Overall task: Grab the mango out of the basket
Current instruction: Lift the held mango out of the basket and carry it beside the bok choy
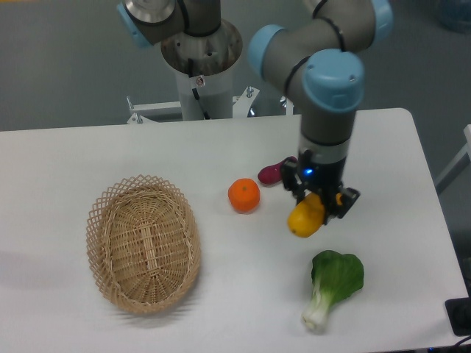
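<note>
So the mango (305, 219) is gripped by the gripper (318, 203) right of the frame's centre, with the fingers closed on its upper end and most of the fruit hanging out below and to the left. It's held clear of the table (221, 154), well away from the basket (143, 243), which is sat at the lower left with nothing seen inside it. An orange (243, 195) is found near the middle of the frame, just left of the mango but not touching it. A purple vegetable (271, 173) is partly hidden behind the gripper, up and to the left of the mango. A leafy green with a white stalk (333, 285) is laid at the lower right, just below the held fruit.
</note>
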Tool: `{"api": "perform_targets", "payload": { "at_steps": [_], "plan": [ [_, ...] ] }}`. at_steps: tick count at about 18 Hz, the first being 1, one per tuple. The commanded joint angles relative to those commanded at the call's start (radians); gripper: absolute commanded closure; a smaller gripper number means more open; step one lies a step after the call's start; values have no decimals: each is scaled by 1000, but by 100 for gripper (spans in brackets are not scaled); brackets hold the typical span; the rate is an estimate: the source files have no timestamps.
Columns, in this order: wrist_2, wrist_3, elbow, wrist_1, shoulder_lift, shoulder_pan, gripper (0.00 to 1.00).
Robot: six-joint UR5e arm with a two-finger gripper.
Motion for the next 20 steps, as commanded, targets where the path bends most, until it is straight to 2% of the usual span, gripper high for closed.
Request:
{"api": "perform_targets", "payload": {
  "at_steps": [20],
  "plan": [
    [-15,6,-3,-3,15,25,53]
  ]
}}
